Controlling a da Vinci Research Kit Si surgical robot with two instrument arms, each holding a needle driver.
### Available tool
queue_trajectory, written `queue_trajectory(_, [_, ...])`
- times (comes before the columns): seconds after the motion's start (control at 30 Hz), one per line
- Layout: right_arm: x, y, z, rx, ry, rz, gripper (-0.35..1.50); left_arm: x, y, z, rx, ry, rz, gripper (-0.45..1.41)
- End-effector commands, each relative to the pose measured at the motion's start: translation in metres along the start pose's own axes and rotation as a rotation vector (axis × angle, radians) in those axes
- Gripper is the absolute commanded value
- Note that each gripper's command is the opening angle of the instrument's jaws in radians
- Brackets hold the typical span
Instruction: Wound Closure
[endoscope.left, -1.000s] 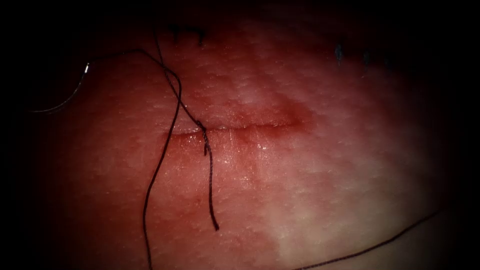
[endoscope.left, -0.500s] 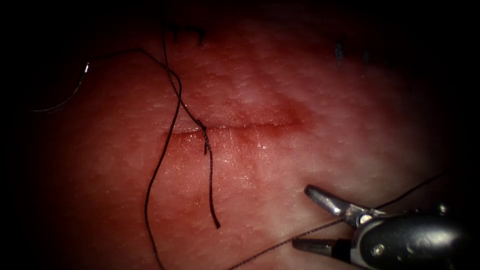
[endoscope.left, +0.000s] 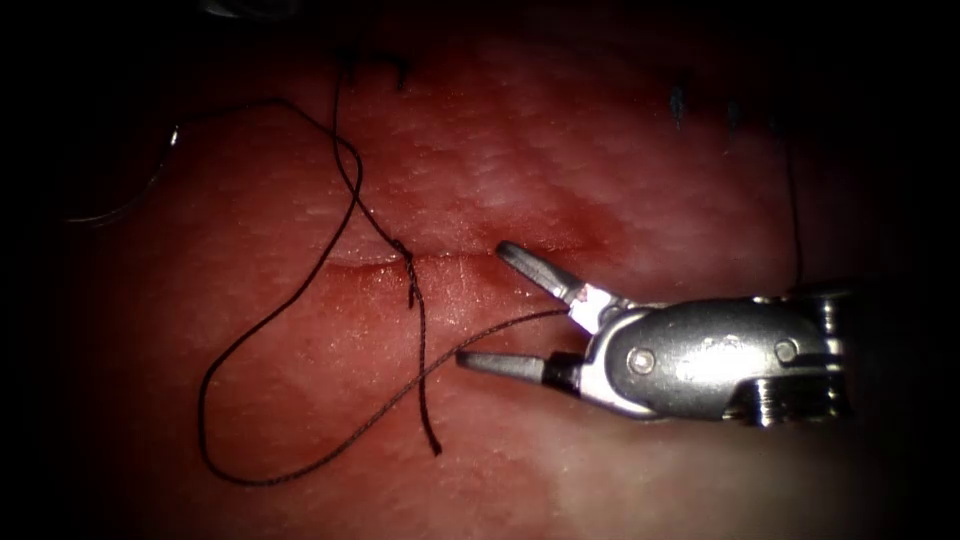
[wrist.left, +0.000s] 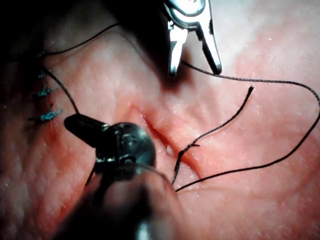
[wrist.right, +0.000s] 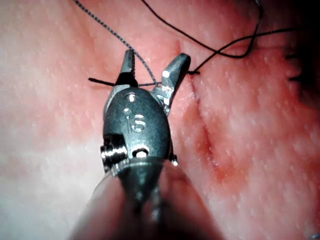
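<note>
The cut runs crosswise over the tissue, with a knotted stitch near its left end. A short thread tail hangs down from the knot. The curved needle lies free on the tissue at the far left, held by neither tool. My right tool reaches in from the right, just right of the stitch. It is open, its upper jaw resting at the cut. A long strand of thread runs between the jaws to their hinge. The right tool stands open over that strand. My left tool is clear of the cut.
Small blue stitch marks sit on the tissue beyond the cut, and more lie at the far right. The long thread sweeps in a wide loop over the tissue left of and below the stitch. Red fluid wets the cut's edges.
The right tool has come in from the lower right and moved up and left to the cut, open. The long strand has been dragged with it into a wide loop.
</note>
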Motion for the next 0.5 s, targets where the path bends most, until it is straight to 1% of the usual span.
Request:
queue_trajectory(0.03, [-0.0006, -0.0012, 0.0007, 0.058, 0.057, 0.034, 1.04, -0.0001, -0.0006, 0.0003, 0.006, -0.007, -0.003, -0.45])
queue_trajectory(0.07, [-0.0004, -0.0020, 0.0004, 0.092, 0.080, 0.050, 1.04, -0.0005, -0.0006, 0.0002, 0.010, -0.011, -0.004, -0.45])
queue_trajectory(0.13, [0.0002, -0.0032, -0.0004, 0.125, 0.063, 0.061, 1.03, -0.0008, -0.0004, 0.0000, 0.016, -0.017, -0.006, -0.45])
queue_trajectory(0.17, [0.0002, -0.0032, -0.0004, 0.125, 0.063, 0.061, 1.03, -0.0008, -0.0004, 0.0000, 0.016, -0.017, -0.006, -0.45])
queue_trajectory(0.2, [0.0010, -0.0048, -0.0018, 0.153, 0.036, 0.093, 1.09, -0.0009, -0.0001, -0.0003, 0.023, -0.023, -0.008, -0.45])
queue_trajectory(0.27, [0.0015, -0.0065, -0.0032, 0.183, 0.010, 0.125, 1.13, -0.0008, 0.0002, -0.0006, 0.031, -0.032, -0.025, -0.45])
queue_trajectory(0.33, [0.0019, -0.0088, -0.0050, 0.244, -0.035, 0.166, 1.14, -0.0006, 0.0004, -0.0010, 0.039, -0.039, -0.036, -0.45])
queue_trajectory(0.4, [0.0020, -0.0114, -0.0069, 0.309, -0.095, 0.206, 1.14, -0.0004, 0.0005, -0.0012, 0.036, -0.039, -0.040, -0.45])
queue_trajectory(0.43, [0.0020, -0.0114, -0.0069, 0.309, -0.095, 0.206, 1.14, -0.0004, 0.0005, -0.0012, 0.036, -0.039, -0.040, -0.45])
queue_trajectory(0.47, [0.0020, -0.0134, -0.0085, 0.356, -0.144, 0.242, 1.09, -0.0002, 0.0006, -0.0012, 0.036, -0.038, -0.051, -0.45])
queue_trajectory(0.5, [0.0020, -0.0134, -0.0085, 0.356, -0.144, 0.242, 1.09, -0.0002, 0.0006, -0.0012, 0.036, -0.038, -0.051, -0.45])
